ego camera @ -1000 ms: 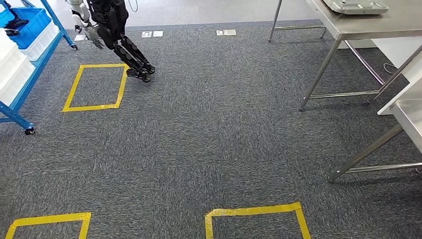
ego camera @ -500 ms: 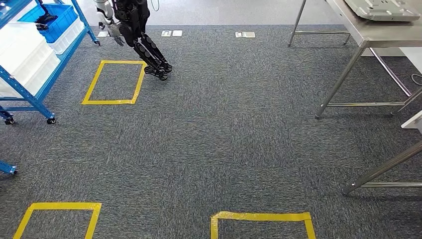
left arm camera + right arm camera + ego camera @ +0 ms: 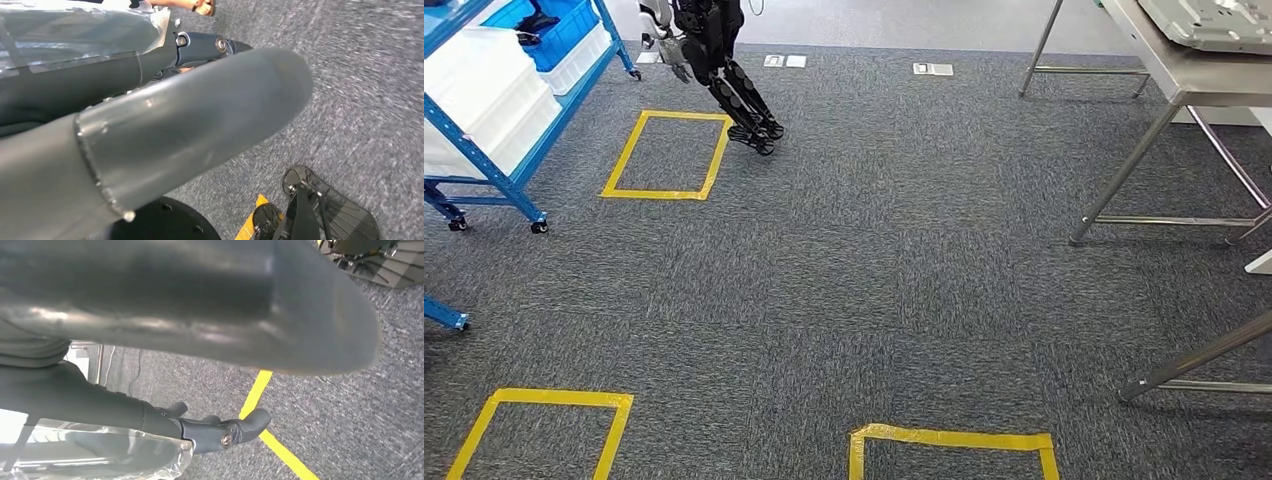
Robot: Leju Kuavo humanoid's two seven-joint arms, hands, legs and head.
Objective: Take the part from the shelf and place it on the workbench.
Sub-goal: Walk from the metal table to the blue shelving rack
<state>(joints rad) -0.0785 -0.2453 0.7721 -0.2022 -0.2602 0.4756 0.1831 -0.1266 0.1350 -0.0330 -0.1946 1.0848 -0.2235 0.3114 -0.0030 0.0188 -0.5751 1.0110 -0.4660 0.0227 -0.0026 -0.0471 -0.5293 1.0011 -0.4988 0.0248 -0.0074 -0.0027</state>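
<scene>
Part: prob. the dark item (image 3: 536, 20) in the blue bin (image 3: 574, 15) on the shelf (image 3: 564, 113), too small to be sure. Looks rigid and light, so I'd grip mid-body from above. Left hand (image 3: 150, 125) and right hand (image 3: 175, 300) hang low; can't tell whether fingers (image 3: 225, 432) are apart or together. Table (image 3: 1184, 85) is well apart.

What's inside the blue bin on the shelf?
In the head view, the blue bin on the blue shelf holds a dark object, showing above its rim. The bin walls cover its lower part, so I cannot tell what it is or what else lies inside.
</scene>
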